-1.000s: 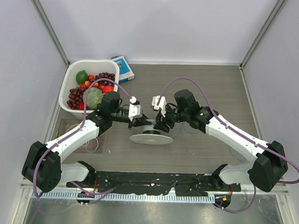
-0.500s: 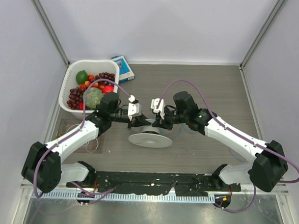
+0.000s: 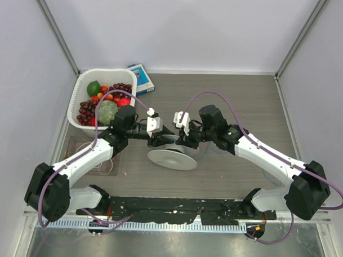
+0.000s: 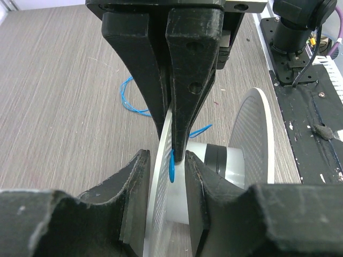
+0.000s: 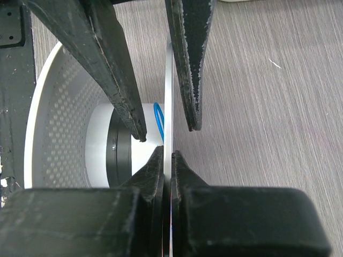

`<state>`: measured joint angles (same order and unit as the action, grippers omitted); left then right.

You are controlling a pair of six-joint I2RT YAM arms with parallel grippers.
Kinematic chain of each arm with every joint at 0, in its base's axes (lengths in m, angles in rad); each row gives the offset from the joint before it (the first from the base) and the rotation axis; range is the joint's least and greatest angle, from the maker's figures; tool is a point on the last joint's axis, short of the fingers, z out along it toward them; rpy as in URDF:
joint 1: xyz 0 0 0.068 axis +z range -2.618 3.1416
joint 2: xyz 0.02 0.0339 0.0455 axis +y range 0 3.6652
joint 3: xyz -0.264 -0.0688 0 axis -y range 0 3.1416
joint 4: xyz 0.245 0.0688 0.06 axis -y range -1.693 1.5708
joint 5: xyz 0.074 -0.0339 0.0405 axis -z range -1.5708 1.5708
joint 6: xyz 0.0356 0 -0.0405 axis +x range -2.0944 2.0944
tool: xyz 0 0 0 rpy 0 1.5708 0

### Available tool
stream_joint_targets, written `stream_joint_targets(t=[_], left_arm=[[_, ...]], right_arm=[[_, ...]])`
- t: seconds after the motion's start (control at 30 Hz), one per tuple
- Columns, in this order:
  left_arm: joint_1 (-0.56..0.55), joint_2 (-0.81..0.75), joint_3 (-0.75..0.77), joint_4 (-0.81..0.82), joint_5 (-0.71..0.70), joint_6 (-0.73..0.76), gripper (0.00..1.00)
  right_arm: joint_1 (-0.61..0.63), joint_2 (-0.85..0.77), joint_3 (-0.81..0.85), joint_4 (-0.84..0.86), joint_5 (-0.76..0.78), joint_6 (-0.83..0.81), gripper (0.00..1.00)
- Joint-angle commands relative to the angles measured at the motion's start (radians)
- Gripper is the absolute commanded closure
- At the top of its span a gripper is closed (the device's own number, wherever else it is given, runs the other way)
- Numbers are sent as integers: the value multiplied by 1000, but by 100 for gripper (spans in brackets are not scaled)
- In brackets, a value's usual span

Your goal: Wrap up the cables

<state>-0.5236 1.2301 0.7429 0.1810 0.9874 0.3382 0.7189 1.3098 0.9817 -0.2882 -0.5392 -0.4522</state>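
Steadying white perforated plastic spool (image 5: 59,107) carrying thin blue cable (image 5: 158,119).
Hold it clamped in right gripper (image 5: 166,158); centre half-open left gripper (image 4: 165,160) before closing.

Plain pale walls (image 3: 180,27) enclose a grey wood-grain tabletop (image 3: 246,97) under soft, even light.

Overhead; wrist close-ups: shared spool (image 4: 252,140), cable (image 4: 171,170)

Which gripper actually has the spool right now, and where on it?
The right gripper pinches the white spool by the rim of one flange; the left gripper is open, straddling that flange.
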Motion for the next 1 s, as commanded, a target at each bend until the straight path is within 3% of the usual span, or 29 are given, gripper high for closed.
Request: stream_joint_targets(t=[0.0, 0.2, 0.57, 0.97], left_arm=[[-7, -4, 23, 57, 5, -4, 66], [-7, 15, 15, 48, -1, 16, 65], [-9, 52, 44, -25, 31, 96, 74], [-13, 68, 58, -14, 42, 48, 73]], right_arm=[[-3, -9, 20, 58, -4, 21, 100], [-1, -11, 23, 55, -7, 21, 99], [-3, -7, 28, 46, -27, -16, 99], [-3, -1, 29, 43, -34, -23, 99]])
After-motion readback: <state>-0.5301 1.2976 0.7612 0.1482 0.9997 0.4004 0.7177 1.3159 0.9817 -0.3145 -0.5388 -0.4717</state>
